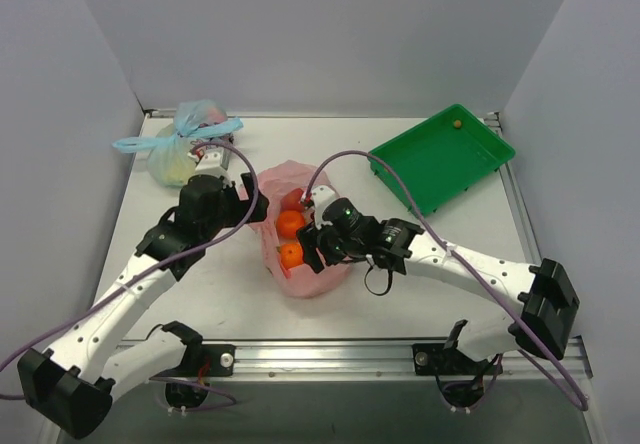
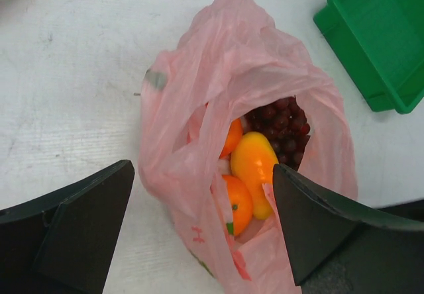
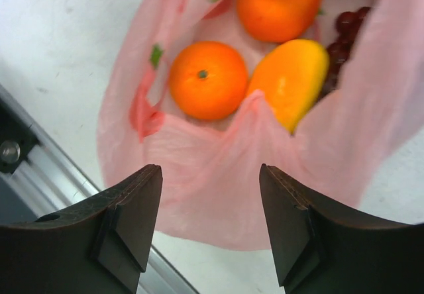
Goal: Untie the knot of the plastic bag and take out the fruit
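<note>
The pink plastic bag (image 1: 300, 269) lies mid-table with its mouth gaping; no knot shows. Inside are the fruit: two oranges (image 1: 291, 224) (image 1: 291, 255), a yellow-orange mango (image 2: 255, 165) and dark grapes (image 2: 281, 125). My left gripper (image 2: 202, 168) hangs open wide over the bag, one finger on each side of it, holding nothing. From the near side my right gripper (image 3: 211, 169) stands open above the bag's pink edge (image 3: 212, 155), just short of an orange (image 3: 208, 80) and the mango (image 3: 291, 79). In the top view both grippers (image 1: 248, 204) (image 1: 312, 246) flank the bag.
A green tray (image 1: 440, 159) sits at the back right with a small orange item (image 1: 456, 122) in its far corner. A blue-tied bag (image 1: 185, 144) rests at the back left. A metal rail (image 1: 320, 349) runs along the near table edge.
</note>
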`<state>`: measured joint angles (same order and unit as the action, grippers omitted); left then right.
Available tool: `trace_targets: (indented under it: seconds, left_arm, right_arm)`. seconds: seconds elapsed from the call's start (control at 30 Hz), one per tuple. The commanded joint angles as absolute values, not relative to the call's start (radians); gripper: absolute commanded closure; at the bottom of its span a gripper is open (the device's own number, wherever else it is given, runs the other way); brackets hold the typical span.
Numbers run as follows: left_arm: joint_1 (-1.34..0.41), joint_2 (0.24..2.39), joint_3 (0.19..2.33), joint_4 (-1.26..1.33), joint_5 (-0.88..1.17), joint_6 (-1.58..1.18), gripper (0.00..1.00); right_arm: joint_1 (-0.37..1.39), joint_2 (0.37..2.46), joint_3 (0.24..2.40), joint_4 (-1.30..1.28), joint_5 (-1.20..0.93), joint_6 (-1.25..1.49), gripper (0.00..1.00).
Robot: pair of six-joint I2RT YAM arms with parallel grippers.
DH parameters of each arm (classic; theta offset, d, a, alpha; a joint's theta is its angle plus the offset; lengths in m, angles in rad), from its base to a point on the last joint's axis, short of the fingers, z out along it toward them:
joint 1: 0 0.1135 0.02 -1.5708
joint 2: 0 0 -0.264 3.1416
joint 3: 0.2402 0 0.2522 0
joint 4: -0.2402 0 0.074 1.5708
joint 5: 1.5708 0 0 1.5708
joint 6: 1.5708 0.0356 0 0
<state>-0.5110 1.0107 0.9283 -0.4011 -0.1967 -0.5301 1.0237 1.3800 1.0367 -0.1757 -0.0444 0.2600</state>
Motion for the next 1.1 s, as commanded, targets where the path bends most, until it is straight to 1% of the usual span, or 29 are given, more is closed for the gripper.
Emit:
trace_targets:
  seconds: [0.0, 0.2, 0.4, 0.43, 0.5, 0.6, 0.63, 0.67, 0.77, 0.8, 0.93, 1.03, 1.07]
  left_arm:
    - [-0.518, 0.940, 0.876, -0.489, -0.163, -0.528, 0.03]
    - [-0.549, 0.908, 0.786, -0.511, -0.019, -0.531, 0.03]
    - [-0.714, 0.963, 0.703, -0.483, -0.158, -0.636, 0.03]
    - [-0.725, 0.979, 0.693, -0.480, -0.199, -0.656, 0.03]
    - [-0.732, 0.994, 0.654, -0.460, -0.216, -0.702, 0.03]
    - [-0.730, 1.002, 0.615, -0.448, -0.239, -0.761, 0.11]
    - [-0.730, 0.996, 0.582, -0.439, -0.239, -0.770, 0.20]
    - [-0.732, 0.993, 0.565, -0.413, -0.233, -0.781, 0.24]
    - [-0.732, 0.985, 0.522, -0.377, -0.212, -0.793, 0.39]
    - [-0.732, 0.986, 0.517, -0.377, -0.210, -0.793, 0.41]
    - [-0.732, 0.989, 0.506, -0.376, -0.222, -0.787, 0.55]
    - [-0.730, 0.994, 0.502, -0.364, -0.219, -0.785, 0.57]
    - [-0.732, 0.993, 0.502, -0.359, -0.218, -0.785, 0.61]
  right_arm:
    - [0.956, 1.356, 1.078, -0.221, -0.021, 0.245, 0.40]
    - [0.939, 1.449, 1.166, -0.207, -0.075, 0.221, 0.39]
    - [0.939, 1.575, 1.221, -0.137, -0.095, 0.259, 0.39]
    - [0.939, 1.609, 1.236, -0.133, -0.098, 0.262, 0.39]
    - [0.939, 1.644, 1.252, -0.123, -0.109, 0.267, 0.37]
    - [0.942, 1.698, 1.259, -0.100, -0.133, 0.273, 0.34]
    - [0.942, 1.719, 1.258, -0.094, -0.141, 0.272, 0.33]
    - [0.948, 1.730, 1.258, -0.089, -0.150, 0.273, 0.30]
    - [0.959, 1.766, 1.259, -0.066, -0.163, 0.267, 0.25]
    - [0.962, 1.787, 1.262, -0.064, -0.164, 0.267, 0.25]
    - [0.979, 1.835, 1.270, -0.063, -0.172, 0.265, 0.24]
    - [0.985, 1.859, 1.272, -0.060, -0.164, 0.270, 0.24]
    - [0.985, 1.861, 1.270, -0.055, -0.155, 0.273, 0.27]
